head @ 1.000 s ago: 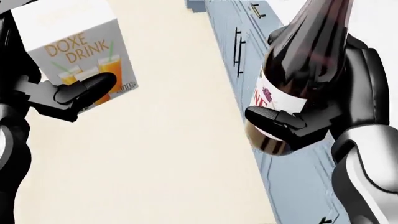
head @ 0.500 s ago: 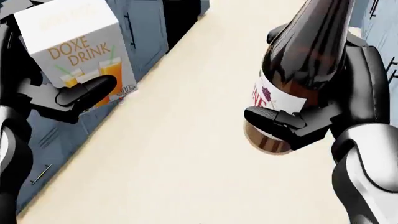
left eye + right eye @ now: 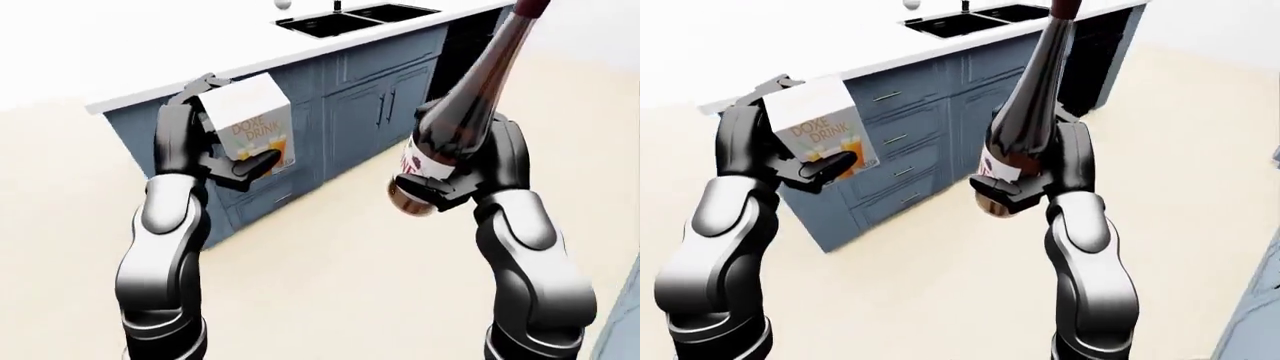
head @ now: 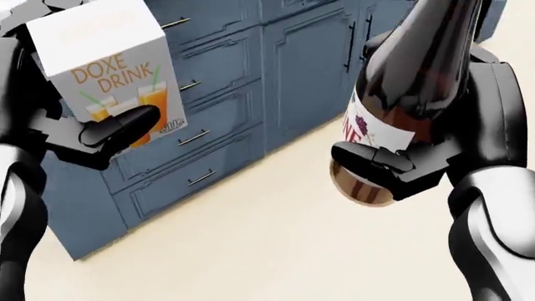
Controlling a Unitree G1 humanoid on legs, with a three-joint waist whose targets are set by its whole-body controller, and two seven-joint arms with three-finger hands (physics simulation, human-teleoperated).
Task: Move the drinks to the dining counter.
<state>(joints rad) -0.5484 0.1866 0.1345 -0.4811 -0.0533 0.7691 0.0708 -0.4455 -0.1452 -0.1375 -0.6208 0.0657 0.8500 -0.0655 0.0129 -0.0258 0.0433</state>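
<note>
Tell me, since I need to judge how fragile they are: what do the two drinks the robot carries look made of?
The juice carton in the left hand looks like matte printed paperboard: flat white faces, sharp folded edges. The bottle in the right hand looks like dark brown glass, glossy and slightly see-through, with a white paper label. Being a render, neither is certain.

Blue cabinet island (image 3: 370,105); white countertop (image 3: 150,52); black sink (image 3: 355,16); beige floor (image 3: 330,270)
</note>
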